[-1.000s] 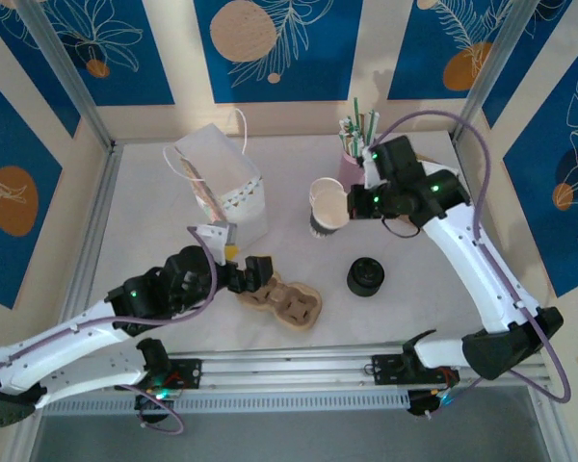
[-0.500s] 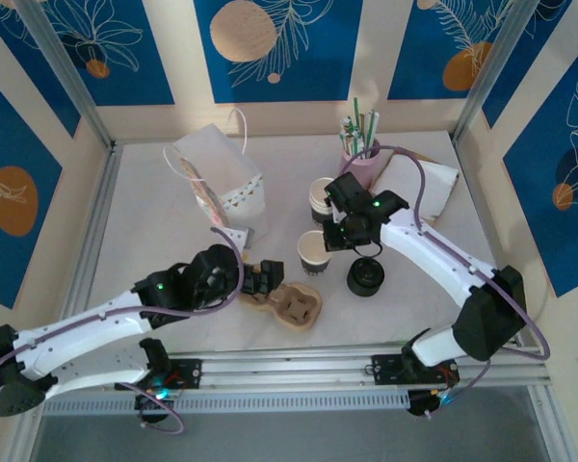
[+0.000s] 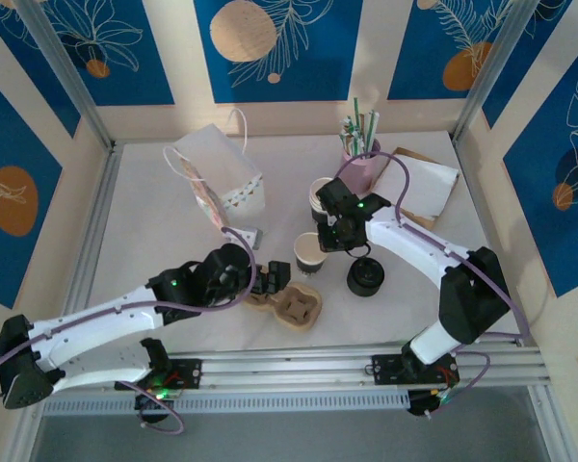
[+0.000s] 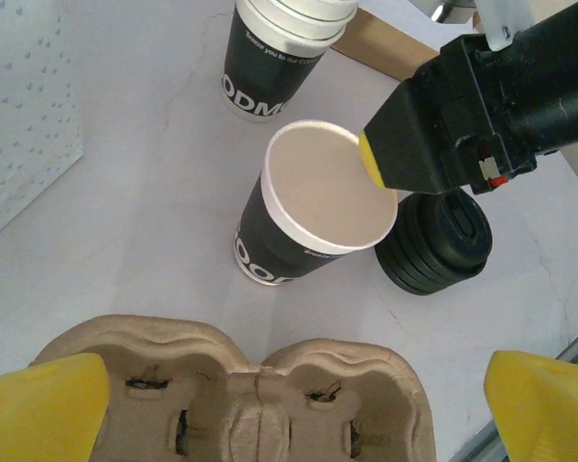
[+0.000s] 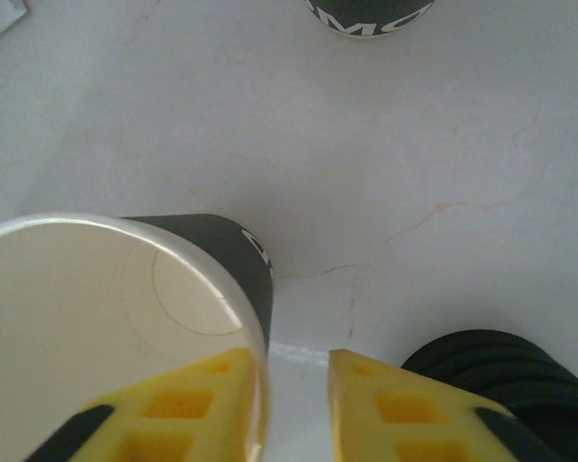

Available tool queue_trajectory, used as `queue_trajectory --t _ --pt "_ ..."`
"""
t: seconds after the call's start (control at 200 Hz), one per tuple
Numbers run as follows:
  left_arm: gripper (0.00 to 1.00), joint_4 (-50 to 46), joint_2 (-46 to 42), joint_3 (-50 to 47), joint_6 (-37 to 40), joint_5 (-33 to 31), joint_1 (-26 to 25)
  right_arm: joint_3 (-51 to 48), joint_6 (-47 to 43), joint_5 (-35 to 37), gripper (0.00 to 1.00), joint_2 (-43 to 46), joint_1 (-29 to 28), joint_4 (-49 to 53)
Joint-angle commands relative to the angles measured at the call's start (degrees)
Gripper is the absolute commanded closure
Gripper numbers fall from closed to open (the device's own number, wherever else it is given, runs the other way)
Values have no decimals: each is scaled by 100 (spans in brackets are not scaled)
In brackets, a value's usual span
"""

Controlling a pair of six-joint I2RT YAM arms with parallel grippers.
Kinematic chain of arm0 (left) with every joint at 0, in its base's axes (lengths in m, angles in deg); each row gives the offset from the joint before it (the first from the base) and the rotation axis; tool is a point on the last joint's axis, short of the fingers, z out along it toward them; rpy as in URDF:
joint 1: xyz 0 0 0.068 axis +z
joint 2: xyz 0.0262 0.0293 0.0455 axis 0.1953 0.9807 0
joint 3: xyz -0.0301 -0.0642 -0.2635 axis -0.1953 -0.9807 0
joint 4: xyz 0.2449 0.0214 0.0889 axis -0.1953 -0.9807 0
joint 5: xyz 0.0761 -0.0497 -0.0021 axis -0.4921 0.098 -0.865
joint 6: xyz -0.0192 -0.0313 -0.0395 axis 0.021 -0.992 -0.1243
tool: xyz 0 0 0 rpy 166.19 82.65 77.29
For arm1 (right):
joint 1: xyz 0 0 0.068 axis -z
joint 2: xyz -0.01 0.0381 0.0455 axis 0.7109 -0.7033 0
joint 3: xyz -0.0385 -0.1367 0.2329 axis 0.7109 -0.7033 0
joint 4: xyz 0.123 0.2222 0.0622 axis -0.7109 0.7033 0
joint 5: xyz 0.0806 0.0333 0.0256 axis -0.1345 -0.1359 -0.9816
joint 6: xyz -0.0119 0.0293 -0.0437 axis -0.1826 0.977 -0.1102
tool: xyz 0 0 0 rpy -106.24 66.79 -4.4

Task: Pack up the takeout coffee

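- Top external has the takeout coffee cup point(image 3: 308, 252) standing upright mid-worktop point(image 3: 154, 241) with no lid on it. It's just far of the cardboard carrier point(image 3: 291, 306) and left of the stack of black lids point(image 3: 364, 277).
- Right fingers point(image 5: 414, 414) are at the cup's right rim, only narrowly parted. 1 looks to be inside the wall and 1 outside, and a sliver of worktop shows between them, so I'd say the wall isn't pinched.
- Left fingers point(image 4: 48, 414) are spread wide with nothing in them, hanging over the far side of the carrier.
- Biggest risk imo: the cup looks empty and light, so if the inner finger drags on the rim while pulling out, it tips or skids toward the lids.
- Next worry is the lid. They're nested, so 2 could come up together, and pushing 1 down on an unsupported paper cup could crush the rim.
- Around it: a stack of nested cups point(image 3: 320, 195) just far of the cup, a pink straw holder point(image 3: 359, 159) beyond that, a white paper bag point(image 3: 217, 183) far left, and flat paper sleeves point(image 3: 422, 183) far right.
- In the way: the nested stack crowds the right arm, and the left arm is parked over the carrier slots.
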Motion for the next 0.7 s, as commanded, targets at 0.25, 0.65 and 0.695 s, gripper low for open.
queue_trajectory --t 0.25,0.65,0.695 --pt "0 -32 141 220 23 184 -43 -36 125 129 32 972 71 496" --pt "0 -811 1403 1520 428 23 -751 -1168 380 -238 11 2249 1189 922" --pt "0 -825 1551 1650 456 52 -816 -1263 417 -224 10 2291 1265 972"
